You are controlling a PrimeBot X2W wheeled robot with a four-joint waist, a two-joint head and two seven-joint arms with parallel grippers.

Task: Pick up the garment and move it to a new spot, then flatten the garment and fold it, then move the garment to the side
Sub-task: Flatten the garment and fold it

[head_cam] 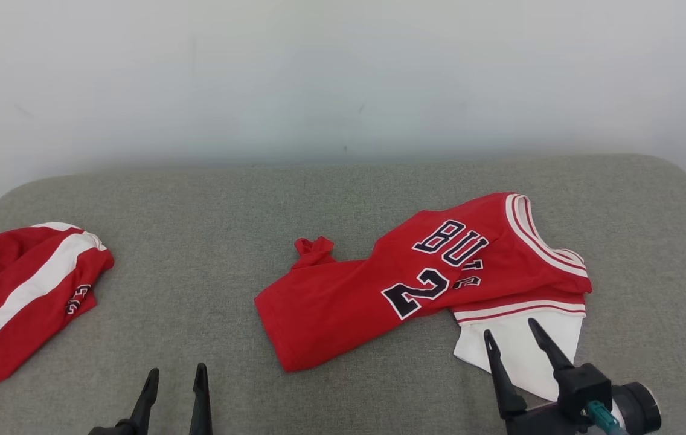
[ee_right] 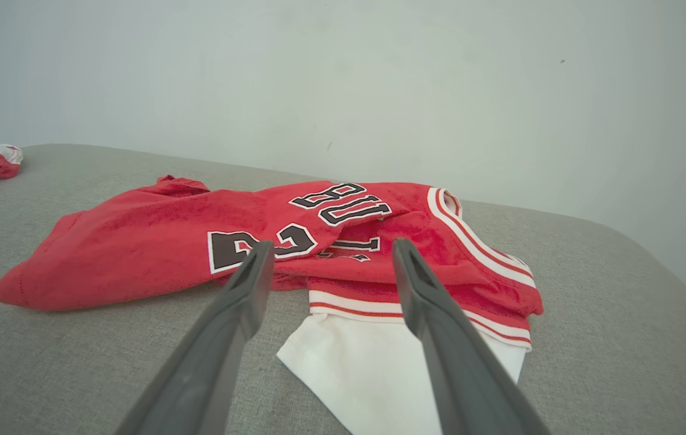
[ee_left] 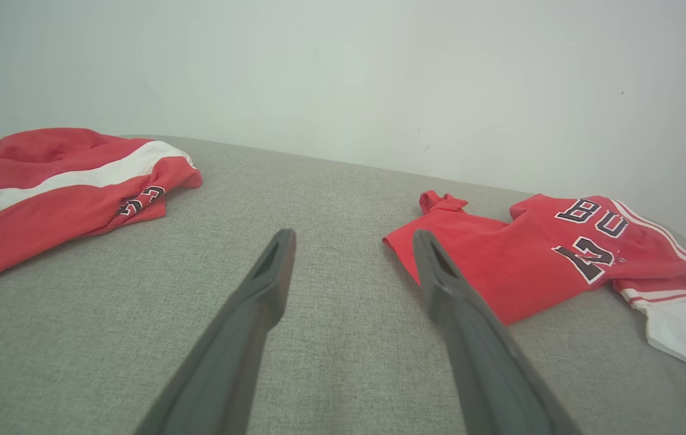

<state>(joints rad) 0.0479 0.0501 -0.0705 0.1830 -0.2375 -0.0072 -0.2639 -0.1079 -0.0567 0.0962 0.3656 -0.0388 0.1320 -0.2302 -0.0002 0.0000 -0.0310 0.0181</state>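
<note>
Lying crumpled right of centre on the grey upholstered surface: red basketball jersey. Right claw released, above its white panel. Left claw released, well apart. Red-and-white garment far left.

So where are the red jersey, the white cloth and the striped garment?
red jersey [head_cam: 343, 302], head view, its plain red body.
white cloth [ee_right: 373, 362], right wrist view, its flat middle.
striped garment [head_cam: 23, 293], head view, its white stripe.

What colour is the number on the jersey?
The number is dark navy, outlined white; clearest in head view.
</note>
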